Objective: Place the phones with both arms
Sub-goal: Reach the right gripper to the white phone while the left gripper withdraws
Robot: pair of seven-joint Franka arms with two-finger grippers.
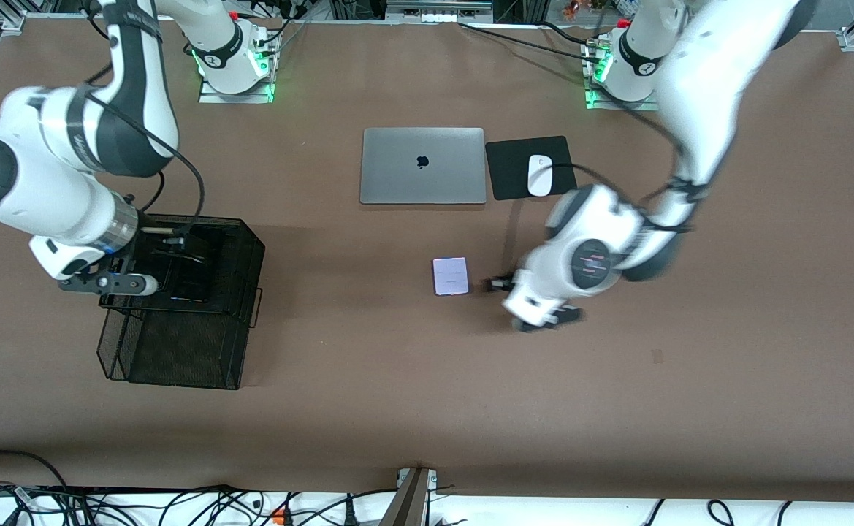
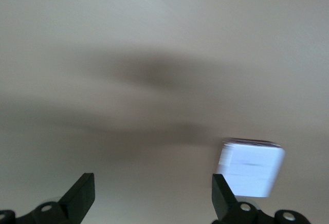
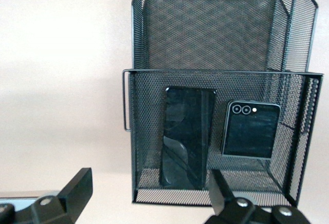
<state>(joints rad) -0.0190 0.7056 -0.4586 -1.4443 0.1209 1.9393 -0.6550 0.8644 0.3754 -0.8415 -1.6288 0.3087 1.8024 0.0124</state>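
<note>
Your black mesh basket (image 1: 178, 351) sits nearest the front camera, with the long slim black phone (image 3: 187, 136) and the small squarish black phone (image 3: 251, 129) lying side by side inside. The right gripper (image 3: 149, 198) hovers over it, spread and empty. The lavender-white phone (image 1: 451, 276) lies flat mid-table, just beside your left gripper (image 2: 154, 198), also spread wide. Descend off-centre and a finger may shove the handset instead of straddling it.
</note>
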